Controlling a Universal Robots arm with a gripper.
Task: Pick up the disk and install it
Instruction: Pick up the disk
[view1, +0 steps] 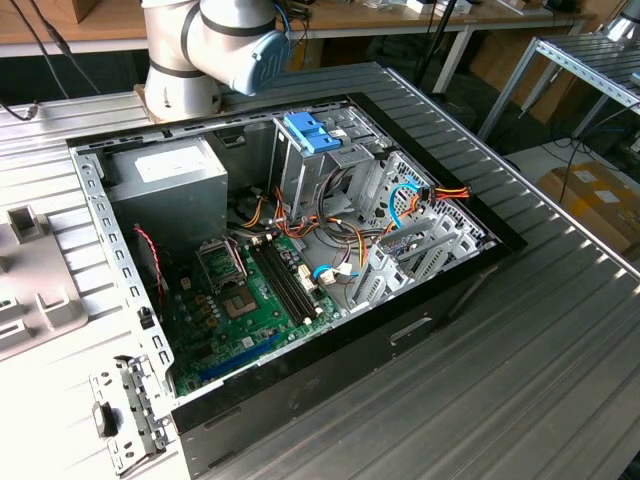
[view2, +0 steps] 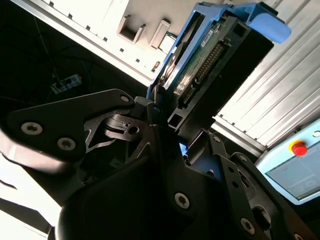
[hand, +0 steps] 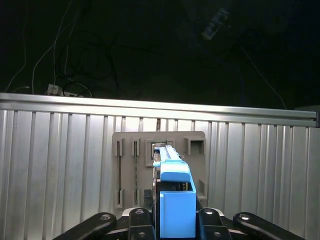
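**A:** Where is the disk (view2: 200, 70), that flat rectangular grey hard drive in its light-blue plastic carrier?

**B:** It is in the black tool (view2: 167, 125). The jaws stand narrow, clamped on opposite sides of the carrier near one end. The rest of the disk sticks out ahead of them, with the brighter blue end tab (view2: 267, 22) farthest from the grip.

**A:** What is around it?

**B:** In the first wrist view it hangs in front of a pale grey slotted holder plate (hand: 130, 150) that lies on the ribbed metal desk (hand: 60, 165). I cannot tell whether it touches that plate. The exterior view shows the open black computer case (view1: 330, 375), with a blue plastic carrier (view1: 305, 133) standing in its drive cage.

**A:** How will it handle?

**B:** Stiff and fairly dense, I judge. Most of its weight lies out past the jaws, so it will lever against them. The plastic frame looks smooth, and a slack squeeze could let the disk tilt or slide.

**A:** Is it fragile?

**B:** A drive dislikes knocks. The bare green circuit board with its connector row (view2: 207, 55) should not be pressed or scraped. The carrier frame is the sound place to hold. The tab looks thin and springy, more a latch than a handle.
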